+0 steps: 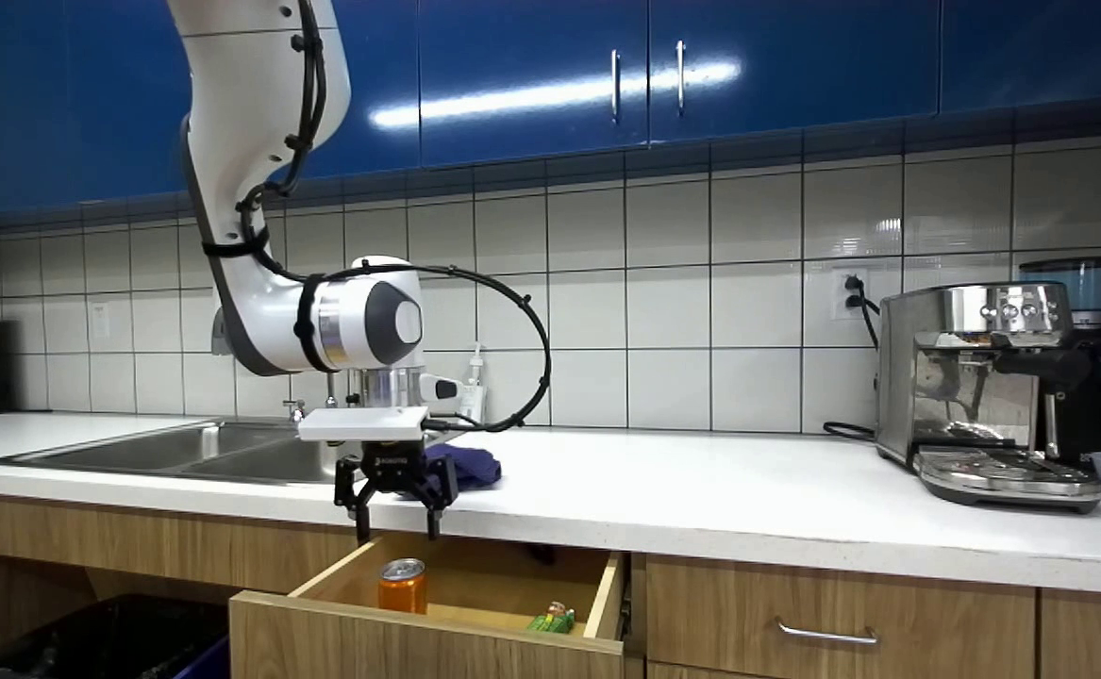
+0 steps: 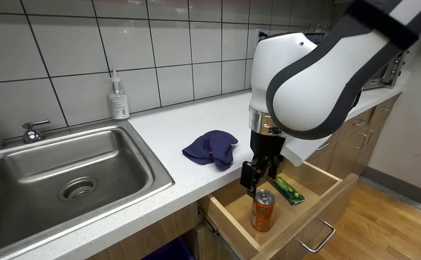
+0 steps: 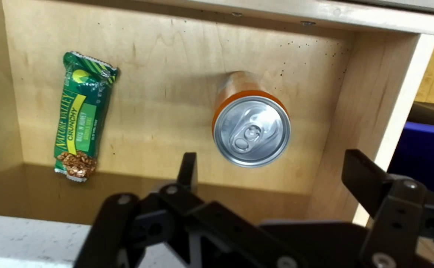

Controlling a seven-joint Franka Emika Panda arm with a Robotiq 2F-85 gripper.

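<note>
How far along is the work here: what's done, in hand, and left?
Done: the drawer stands open. In hand: the gripper, jaws open and holding nothing, hangs near the orange can. Apparently left: any grip or lift, as the can stands upright and the green bar lies in the drawer, both ungripped.

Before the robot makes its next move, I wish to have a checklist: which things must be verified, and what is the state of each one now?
1. Hand open and holding nothing: ok.
2. Drawer pulled out: ok.
3. Orange can standing upright inside: ok.
4. Orange can between the fingers: not ok; in the wrist view it stands ahead of them.
5. Granola bar apart from the orange can: ok.
6. Orange can full or empty: cannot tell.
</note>
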